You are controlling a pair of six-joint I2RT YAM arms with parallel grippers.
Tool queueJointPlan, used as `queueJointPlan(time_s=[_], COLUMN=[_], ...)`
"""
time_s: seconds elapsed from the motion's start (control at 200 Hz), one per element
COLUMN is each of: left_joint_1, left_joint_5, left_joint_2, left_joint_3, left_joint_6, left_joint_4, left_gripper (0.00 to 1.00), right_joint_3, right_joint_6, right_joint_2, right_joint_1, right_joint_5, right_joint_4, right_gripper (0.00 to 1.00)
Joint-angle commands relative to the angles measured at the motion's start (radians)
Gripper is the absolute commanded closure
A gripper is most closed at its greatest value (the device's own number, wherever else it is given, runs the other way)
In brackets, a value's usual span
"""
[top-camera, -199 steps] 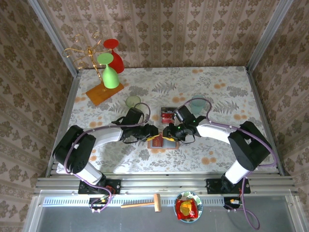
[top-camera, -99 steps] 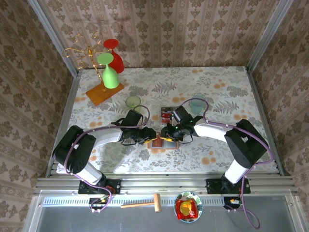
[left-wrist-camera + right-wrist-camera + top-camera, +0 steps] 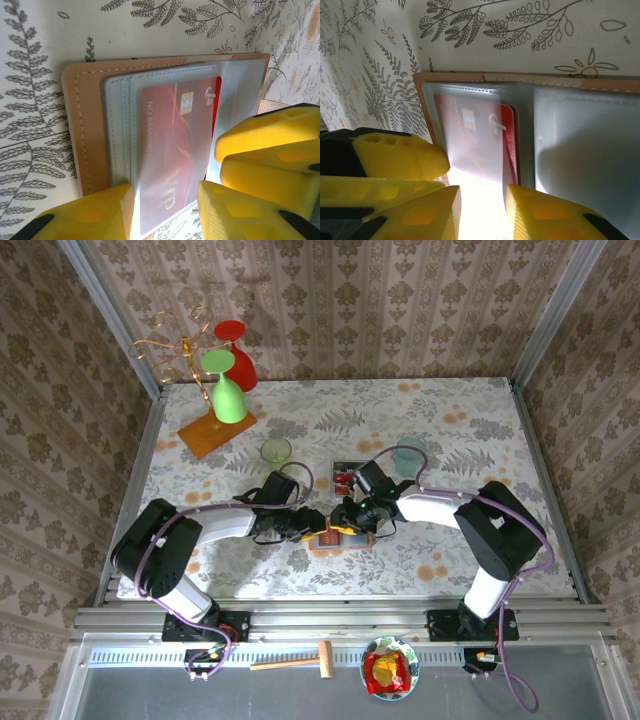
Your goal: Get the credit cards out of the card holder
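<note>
The card holder (image 3: 331, 541) lies open and flat on the table, tan with grey-blue sleeves (image 3: 85, 130) (image 3: 451, 78). A red credit card (image 3: 175, 145) (image 3: 470, 137) sits inside a translucent sleeve, and its red edge (image 3: 509, 150) peeks out of it. My left gripper (image 3: 316, 529) (image 3: 165, 202) comes in from the left, jaws part-way apart astride the sleeve's lower edge. My right gripper (image 3: 346, 523) (image 3: 482, 202) meets it from the right, also open over that sleeve. Its yellow fingers (image 3: 260, 150) show in the left wrist view.
A small clear box (image 3: 347, 479) with red cards stands just behind the wallet. A green cup (image 3: 276, 450) and a teal cup (image 3: 408, 456) sit farther back. A gold rack on an orange base (image 3: 215, 432) holding green and red glasses stands at the back left.
Both grippers have shifted slightly over the wallet. The jaw gaps look unchanged.
</note>
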Motion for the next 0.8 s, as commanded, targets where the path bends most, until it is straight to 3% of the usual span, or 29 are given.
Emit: queueJointPlan(time_s=[0.0, 0.255, 0.795], left_joint_1=[-0.001, -0.001, 0.0], left_joint_5=[-0.017, -0.018, -0.02], left_joint_2=[0.0, 0.003, -0.003], left_joint_3=[-0.02, -0.02, -0.027], left_joint_6=[-0.006, -0.006, -0.007], left_joint_4=[-0.025, -0.027, -0.025], left_gripper=[0.6, 0.6, 0.61], right_joint_3=[0.031, 0.029, 0.073], right_joint_6=[0.019, 0.015, -0.089], right_joint_2=[0.024, 0.047, 0.015], right_joint_1=[0.008, 0.008, 0.006], right_joint_5=[-0.025, -0.022, 0.097], right_joint_4=[0.025, 0.026, -0.16], right_gripper=[0.69, 0.69, 0.69])
